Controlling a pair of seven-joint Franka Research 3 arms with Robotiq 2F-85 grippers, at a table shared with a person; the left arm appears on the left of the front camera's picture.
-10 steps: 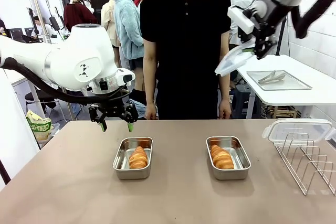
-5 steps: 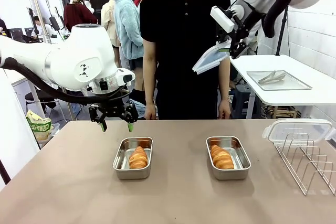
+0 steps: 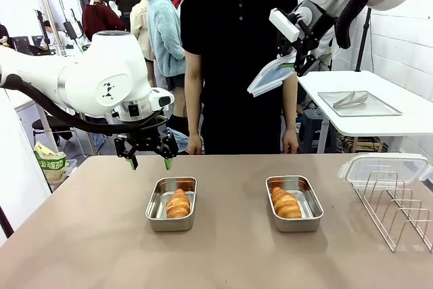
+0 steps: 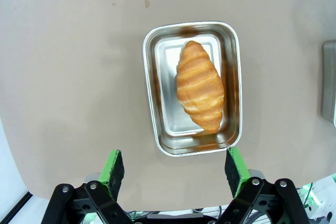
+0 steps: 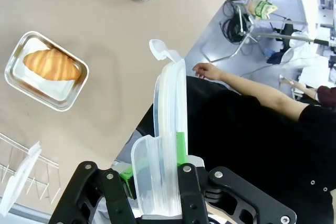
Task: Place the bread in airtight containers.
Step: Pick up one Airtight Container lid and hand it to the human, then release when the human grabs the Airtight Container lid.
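So, mid-table: left container (image 3: 171, 204) & right container (image 3: 294, 203), apart, both open-topped, one croissant (image 3: 178, 203) lying in each. Just behind left container, L gripper (image 3: 150, 162) hovers, fingers spread. Farther, high up, R gripper (image 3: 298, 65) pinches a tilted translucent lid (image 3: 269, 77).

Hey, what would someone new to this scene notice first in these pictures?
The right pincer, raised high in front of the person, clamps a translucent lid. On the table below, one croissant lies in the left tub and another in the right tub, both uncovered. The left pincer hovers open just beyond the left tub.
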